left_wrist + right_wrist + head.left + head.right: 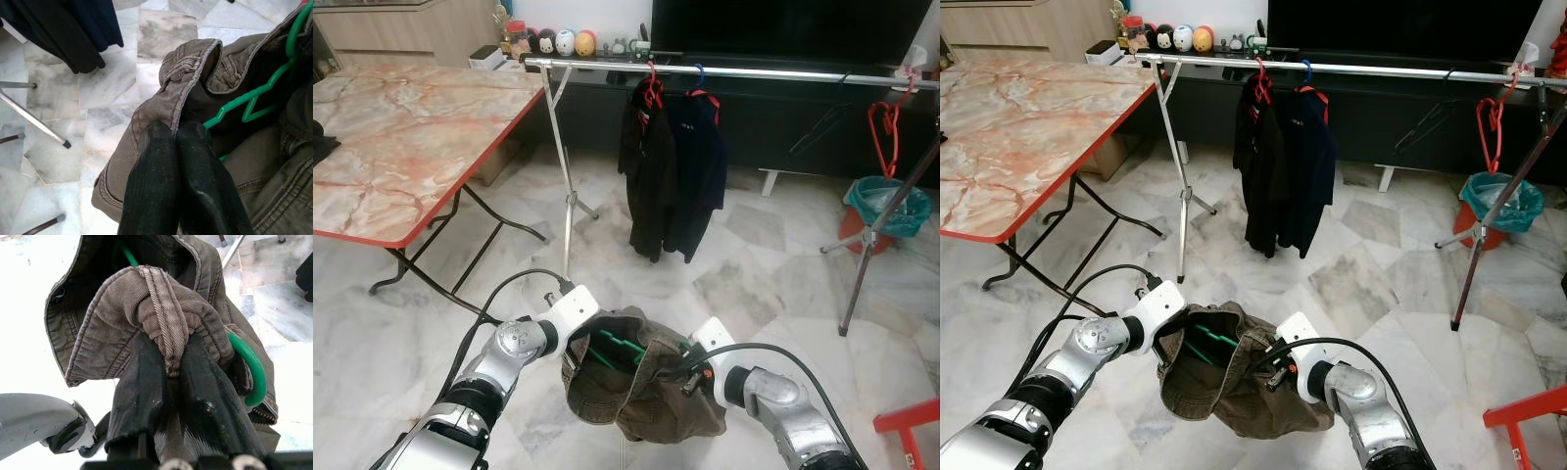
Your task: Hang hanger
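Marble floor (pixel 754 284) spreads under everything, with the folding table (pixel 401 137) off at ten o'clock and the long clothes rail (pixel 773 72) across twelve, two dark garments (pixel 668 166) already hanging there. Low at six o'clock, a pair of brown trousers (pixel 646 387) sags between both arms, a green hanger (pixel 254 95) buried inside. The left gripper (pixel 176 142) and right gripper (pixel 168 357) each have their fingers pressed together, pinching bunched cloth rather than plastic. I reckon the hanger could slip out, or its hook stay smothered and miss the rail.
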Motion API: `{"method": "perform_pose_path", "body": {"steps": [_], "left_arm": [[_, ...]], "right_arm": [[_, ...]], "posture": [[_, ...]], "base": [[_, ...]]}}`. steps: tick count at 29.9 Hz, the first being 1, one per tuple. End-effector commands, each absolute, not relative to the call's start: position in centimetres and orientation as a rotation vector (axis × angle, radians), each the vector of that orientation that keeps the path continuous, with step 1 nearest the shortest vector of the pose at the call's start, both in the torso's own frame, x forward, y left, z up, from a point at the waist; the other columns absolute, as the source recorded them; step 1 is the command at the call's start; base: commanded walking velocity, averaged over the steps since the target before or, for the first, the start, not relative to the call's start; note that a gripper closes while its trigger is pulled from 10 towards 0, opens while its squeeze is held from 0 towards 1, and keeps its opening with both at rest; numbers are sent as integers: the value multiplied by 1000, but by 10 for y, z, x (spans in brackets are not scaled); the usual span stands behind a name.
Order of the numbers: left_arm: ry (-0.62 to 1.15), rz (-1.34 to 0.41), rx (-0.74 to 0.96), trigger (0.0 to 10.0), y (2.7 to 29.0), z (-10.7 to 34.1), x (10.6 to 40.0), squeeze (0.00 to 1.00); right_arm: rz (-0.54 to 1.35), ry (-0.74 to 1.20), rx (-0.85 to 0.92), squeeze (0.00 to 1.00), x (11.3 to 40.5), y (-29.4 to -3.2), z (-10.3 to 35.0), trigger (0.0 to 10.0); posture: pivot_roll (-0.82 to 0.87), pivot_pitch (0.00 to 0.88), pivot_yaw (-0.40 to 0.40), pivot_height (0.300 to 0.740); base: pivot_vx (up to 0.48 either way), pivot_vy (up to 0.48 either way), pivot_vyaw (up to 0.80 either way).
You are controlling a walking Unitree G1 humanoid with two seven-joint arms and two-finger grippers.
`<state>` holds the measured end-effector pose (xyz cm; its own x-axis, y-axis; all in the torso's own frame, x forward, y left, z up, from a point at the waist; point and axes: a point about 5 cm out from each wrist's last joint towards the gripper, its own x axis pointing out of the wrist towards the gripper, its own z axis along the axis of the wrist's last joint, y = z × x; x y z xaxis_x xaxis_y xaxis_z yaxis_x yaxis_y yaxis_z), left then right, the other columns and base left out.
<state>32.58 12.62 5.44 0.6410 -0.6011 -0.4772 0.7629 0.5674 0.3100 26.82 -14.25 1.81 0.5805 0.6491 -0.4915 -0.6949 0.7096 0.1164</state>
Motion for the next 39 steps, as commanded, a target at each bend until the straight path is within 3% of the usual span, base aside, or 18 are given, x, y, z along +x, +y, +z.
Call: {"method": "perform_pose_path", "body": {"steps": [1,30,39], "left_arm": [[300,-846,525,10000,122,59,327,0],[290,-866,526,10000,121,61,326,0],[269,-1115,449,10000,100,67,311,0]], "right_arm": [[803,495,-108,0,275,-136,27,10000],[786,488,-110,0,277,-136,27,10000],[781,485,-107,0,278,-134,26,10000]], "posture": [[107,3,5,740],[110,2,8,740],[114,2,8,740]], "base": [[0,0,0],[0,0,0],[0,0,0]]}}
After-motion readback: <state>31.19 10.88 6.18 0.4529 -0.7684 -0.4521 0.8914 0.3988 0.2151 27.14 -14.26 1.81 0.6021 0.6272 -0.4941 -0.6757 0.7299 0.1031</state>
